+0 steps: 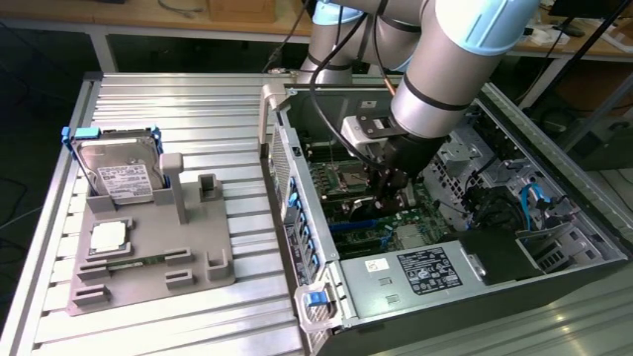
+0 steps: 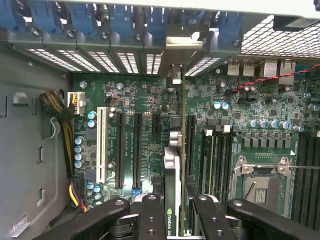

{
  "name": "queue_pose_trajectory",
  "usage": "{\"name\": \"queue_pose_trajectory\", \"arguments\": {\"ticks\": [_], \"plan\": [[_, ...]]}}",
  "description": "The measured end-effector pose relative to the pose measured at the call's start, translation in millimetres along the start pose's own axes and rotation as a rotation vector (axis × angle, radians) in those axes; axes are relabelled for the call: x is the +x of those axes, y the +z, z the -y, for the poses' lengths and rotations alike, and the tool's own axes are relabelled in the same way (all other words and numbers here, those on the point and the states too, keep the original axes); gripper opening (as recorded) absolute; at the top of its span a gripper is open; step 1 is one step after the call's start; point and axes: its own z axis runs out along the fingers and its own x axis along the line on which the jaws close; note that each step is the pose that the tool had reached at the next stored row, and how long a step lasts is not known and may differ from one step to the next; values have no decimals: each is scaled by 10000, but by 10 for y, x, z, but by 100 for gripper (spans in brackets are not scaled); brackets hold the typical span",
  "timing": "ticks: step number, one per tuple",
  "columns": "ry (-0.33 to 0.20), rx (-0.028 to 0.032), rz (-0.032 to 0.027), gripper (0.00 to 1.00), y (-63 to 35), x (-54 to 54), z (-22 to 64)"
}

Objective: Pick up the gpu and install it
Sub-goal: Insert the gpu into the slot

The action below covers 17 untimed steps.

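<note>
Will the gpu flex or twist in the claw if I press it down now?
Probably stiff: the gpu is a flat board seen edge-on. Clamped across its faces by the claw, it might pivot rather than bend. It looks thin and light, likely fragile to hard pushes.

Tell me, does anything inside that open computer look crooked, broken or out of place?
Nothing stands out. The gpu sits straight in the gripper, edge-on and parallel to the long slots of the motherboard. The cables lie bundled at the side, and I see no damage or loose parts.
</note>
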Motion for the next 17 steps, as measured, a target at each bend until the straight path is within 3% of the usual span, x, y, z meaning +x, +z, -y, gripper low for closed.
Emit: {"name": "queue_pose_trajectory", "arguments": {"ticks": [17], "plan": [[1, -5, -51, 27, 17, 0, -11]]}}
